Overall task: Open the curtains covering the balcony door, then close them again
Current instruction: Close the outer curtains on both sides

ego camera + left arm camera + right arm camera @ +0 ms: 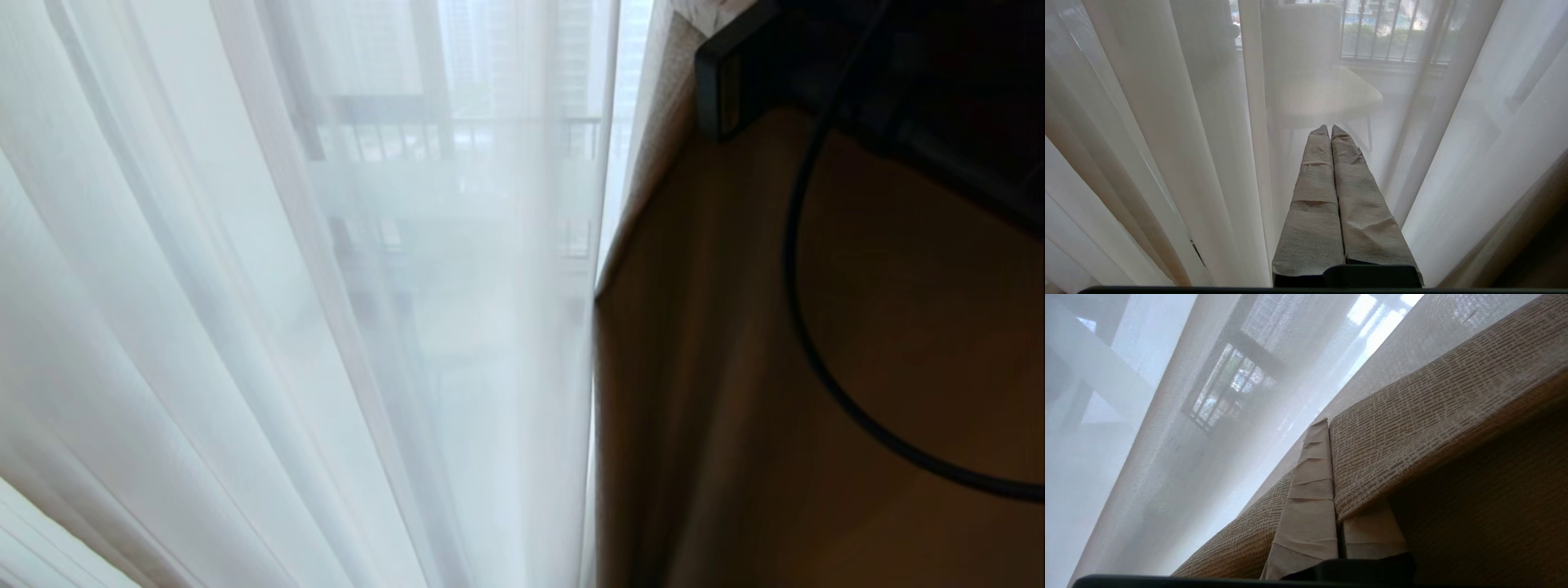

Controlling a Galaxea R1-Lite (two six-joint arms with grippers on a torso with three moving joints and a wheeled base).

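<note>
Woven beige drape [1433, 416] edge pinched in right end effector [1331, 428] (left end effector [1329, 130] pressed together, empty).

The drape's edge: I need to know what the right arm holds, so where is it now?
In the right wrist view the drape edge is pinched between the right gripper's fingers, beside the sheer; the head view shows it right of the sheer.
</note>
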